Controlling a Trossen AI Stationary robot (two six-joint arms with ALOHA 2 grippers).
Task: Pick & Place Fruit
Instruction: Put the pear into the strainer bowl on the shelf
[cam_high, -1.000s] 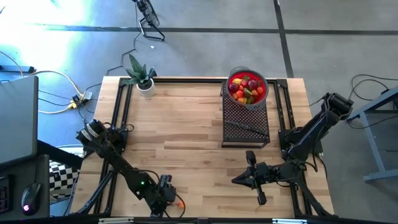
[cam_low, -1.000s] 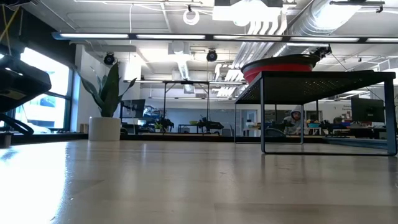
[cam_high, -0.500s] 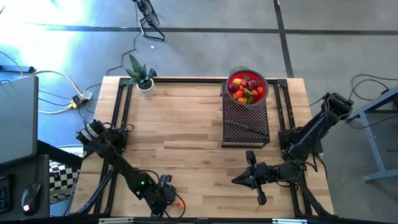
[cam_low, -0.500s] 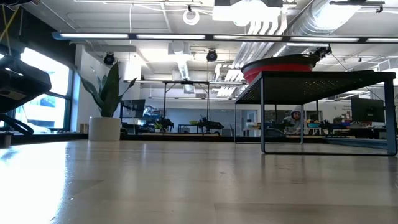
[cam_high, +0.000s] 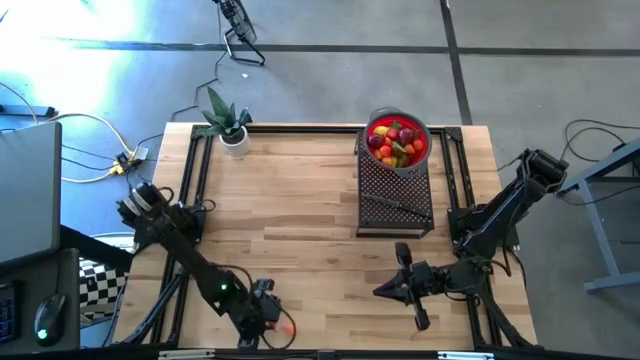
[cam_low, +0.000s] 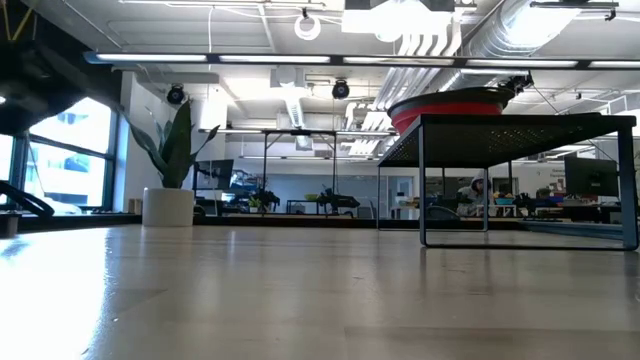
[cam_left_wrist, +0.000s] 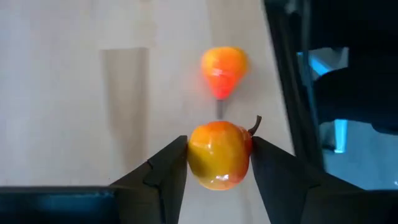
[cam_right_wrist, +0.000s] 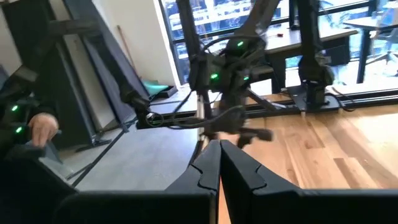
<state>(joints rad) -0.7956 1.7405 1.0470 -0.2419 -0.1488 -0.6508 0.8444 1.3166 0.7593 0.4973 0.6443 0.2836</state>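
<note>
Setting: robotics lab inside an open-plan office floor. The low view shows exposed ceiling ducts (cam_low: 520, 25), strip lights, large windows (cam_low: 60, 165) and further desks with equipment beyond the wooden worktop (cam_high: 300, 215). The high view shows bare grey concrete floor (cam_high: 330, 70), loose yellow cables (cam_high: 95, 150) running to a plug strip, a black frame bolted round the worktop, and a computer mouse (cam_high: 45, 320) on a side desk.
</note>
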